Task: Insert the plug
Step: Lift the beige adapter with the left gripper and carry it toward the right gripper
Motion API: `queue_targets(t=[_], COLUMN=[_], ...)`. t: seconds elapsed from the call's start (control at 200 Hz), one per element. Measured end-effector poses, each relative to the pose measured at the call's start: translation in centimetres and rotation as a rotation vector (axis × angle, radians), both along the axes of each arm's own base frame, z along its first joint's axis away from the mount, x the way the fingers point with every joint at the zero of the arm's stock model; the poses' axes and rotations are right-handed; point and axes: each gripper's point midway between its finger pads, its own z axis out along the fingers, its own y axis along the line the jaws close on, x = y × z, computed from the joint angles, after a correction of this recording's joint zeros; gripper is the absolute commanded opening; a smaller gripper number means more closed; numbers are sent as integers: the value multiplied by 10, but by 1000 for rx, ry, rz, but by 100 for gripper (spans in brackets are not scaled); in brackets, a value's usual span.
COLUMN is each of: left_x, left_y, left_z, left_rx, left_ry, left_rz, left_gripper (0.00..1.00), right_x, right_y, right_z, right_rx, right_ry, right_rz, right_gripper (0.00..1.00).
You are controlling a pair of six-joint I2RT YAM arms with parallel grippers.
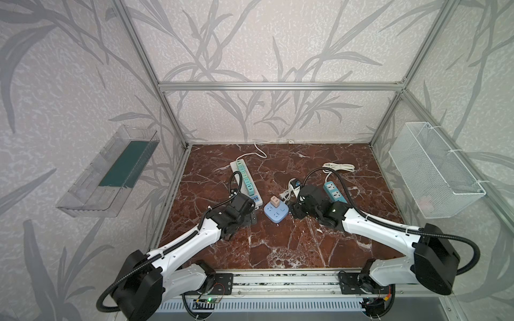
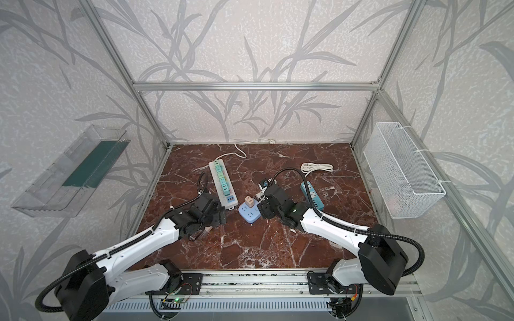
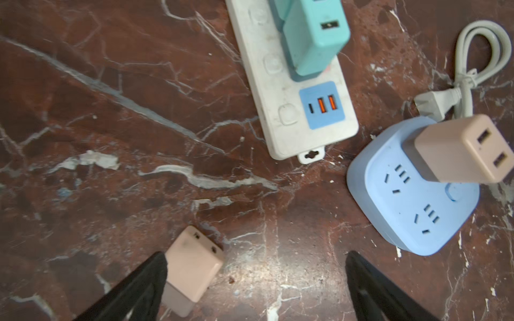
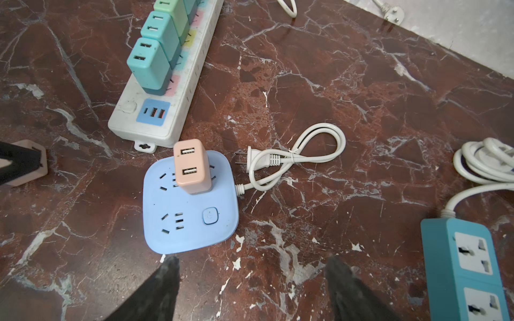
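Note:
A loose pink plug (image 3: 192, 269) lies on the marble table between the wide-apart jaws of my left gripper (image 3: 256, 254), against one finger and clear of the other. The right wrist view shows that plug (image 4: 41, 164) partly behind a black finger. A blue square socket block (image 1: 274, 215) (image 2: 250, 214) sits mid-table between both arms, with a second pink plug (image 4: 192, 166) standing in one of its outlets. My right gripper (image 4: 252, 258) is open just beside the block's edge, with nothing between its fingers. My left gripper (image 1: 251, 216) is open left of the block.
A long white power strip (image 1: 246, 180) full of teal chargers lies behind the left gripper. A teal power strip (image 1: 335, 193) and coiled white cords (image 1: 339, 166) lie at the right. A short cord (image 4: 278, 161) trails from the blue block. A wire basket (image 1: 436, 172) hangs on the right wall.

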Motion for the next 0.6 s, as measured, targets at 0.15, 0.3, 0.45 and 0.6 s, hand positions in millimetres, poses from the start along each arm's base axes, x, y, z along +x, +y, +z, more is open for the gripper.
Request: queue_targets(t=[0.15, 0.3, 0.45, 0.6], left_x=[-10, -15, -12, -7], left_y=[17, 22, 23, 22], left_z=[-14, -33, -45, -52], left_rx=[22, 65, 104, 119], left_ry=[33, 95, 122, 126], left_rz=[22, 24, 23, 17], left_gripper=[92, 92, 91, 87], right_x=[2, 1, -1, -1], right_y=[2, 3, 4, 5], right_z=[-2, -8, -8, -8], right_rx=[14, 12, 18, 22], right_ry=[6, 26, 33, 37], right_rz=[-14, -16, -6, 0], right_gripper=[76, 86, 89, 89])
